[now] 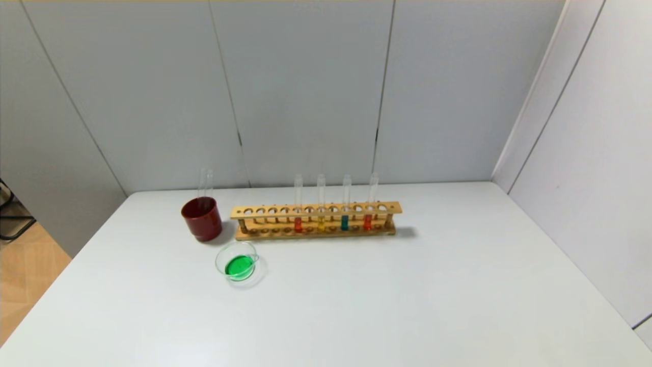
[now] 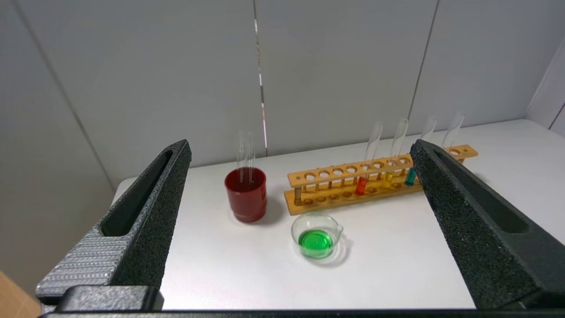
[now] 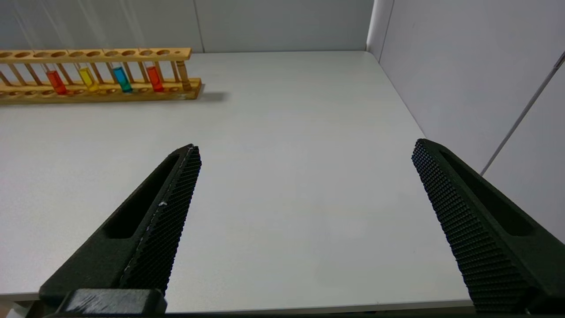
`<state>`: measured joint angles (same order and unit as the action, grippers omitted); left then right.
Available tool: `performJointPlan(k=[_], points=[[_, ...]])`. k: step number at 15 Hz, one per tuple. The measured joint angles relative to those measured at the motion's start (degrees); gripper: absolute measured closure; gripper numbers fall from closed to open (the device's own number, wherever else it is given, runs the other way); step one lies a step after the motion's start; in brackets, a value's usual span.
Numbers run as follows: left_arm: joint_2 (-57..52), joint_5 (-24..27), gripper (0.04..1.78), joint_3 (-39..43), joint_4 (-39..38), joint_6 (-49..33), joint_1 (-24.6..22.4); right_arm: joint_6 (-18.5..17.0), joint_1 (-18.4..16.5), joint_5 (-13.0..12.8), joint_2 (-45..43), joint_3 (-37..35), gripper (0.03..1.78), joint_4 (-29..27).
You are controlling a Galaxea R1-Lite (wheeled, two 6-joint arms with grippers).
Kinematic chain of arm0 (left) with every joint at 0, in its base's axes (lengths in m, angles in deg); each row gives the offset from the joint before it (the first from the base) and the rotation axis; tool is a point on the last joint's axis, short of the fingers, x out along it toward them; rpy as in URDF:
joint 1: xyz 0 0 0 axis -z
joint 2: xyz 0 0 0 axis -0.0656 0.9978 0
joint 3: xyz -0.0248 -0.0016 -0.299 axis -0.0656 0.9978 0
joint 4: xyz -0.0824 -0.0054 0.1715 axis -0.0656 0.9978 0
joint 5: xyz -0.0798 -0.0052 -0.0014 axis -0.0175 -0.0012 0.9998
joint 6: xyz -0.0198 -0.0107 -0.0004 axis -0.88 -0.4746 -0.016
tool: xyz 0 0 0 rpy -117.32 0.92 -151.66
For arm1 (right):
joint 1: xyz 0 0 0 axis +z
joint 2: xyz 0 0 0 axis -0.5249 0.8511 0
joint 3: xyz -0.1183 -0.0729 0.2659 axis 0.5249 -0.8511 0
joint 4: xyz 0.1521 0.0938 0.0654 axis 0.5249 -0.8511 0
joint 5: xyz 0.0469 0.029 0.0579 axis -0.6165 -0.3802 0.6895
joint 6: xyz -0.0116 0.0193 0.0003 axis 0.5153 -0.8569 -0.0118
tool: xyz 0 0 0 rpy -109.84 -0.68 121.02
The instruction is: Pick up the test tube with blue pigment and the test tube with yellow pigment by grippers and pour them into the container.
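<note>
The test tube with blue pigment [image 1: 345, 222] stands upright in a wooden rack [image 1: 316, 209]. The test tube with yellow pigment [image 1: 321, 223] stands two slots to its left. The container [image 1: 237, 244], a low clear glass dish with a lip, sits in front of the rack's left end and holds green liquid. My left gripper [image 2: 301, 148] hangs open and empty well short of the dish [image 2: 295, 227], with the blue tube [image 2: 411, 176] beside one fingertip. My right gripper [image 3: 306, 145] stands open over bare table, far from the blue tube [image 3: 121, 79] and the yellow tube [image 3: 87, 78]. Neither gripper shows in the head view.
Two red-liquid tubes [image 1: 298, 224] [image 1: 368, 222] flank the yellow and blue ones in the rack. A dark red cup [image 1: 202, 221] left of the rack holds two empty glass tubes [image 1: 206, 181]. Grey wall panels close the back and right sides.
</note>
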<state>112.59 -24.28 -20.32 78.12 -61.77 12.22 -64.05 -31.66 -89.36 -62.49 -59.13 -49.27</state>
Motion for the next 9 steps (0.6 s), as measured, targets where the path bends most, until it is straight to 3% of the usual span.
performJointPlan(k=[2, 4, 6, 9], points=[[-6.35, -2.63, 0.07, -0.67, 6.41, -4.32, -0.33, 0.0, 0.0, 0.0, 0.0, 0.0, 0.06, 0.0], [-9.59, -2.57, 0.07, -1.27, 7.91, -7.27, -3.95, 0.0, 0.0, 0.02, 0.0, 0.0, 0.06, 0.0], [-13.07, 1.66, 0.07, -0.76, 9.97, -7.79, -7.5, 0.02, 0.0, 0.0, 0.0, 0.0, 0.06, -0.01], [-19.74, 5.66, 0.07, 4.88, 12.25, -7.68, -8.62, 0.02, 0.0, -0.01, 0.0, 0.0, 0.06, -0.01]])
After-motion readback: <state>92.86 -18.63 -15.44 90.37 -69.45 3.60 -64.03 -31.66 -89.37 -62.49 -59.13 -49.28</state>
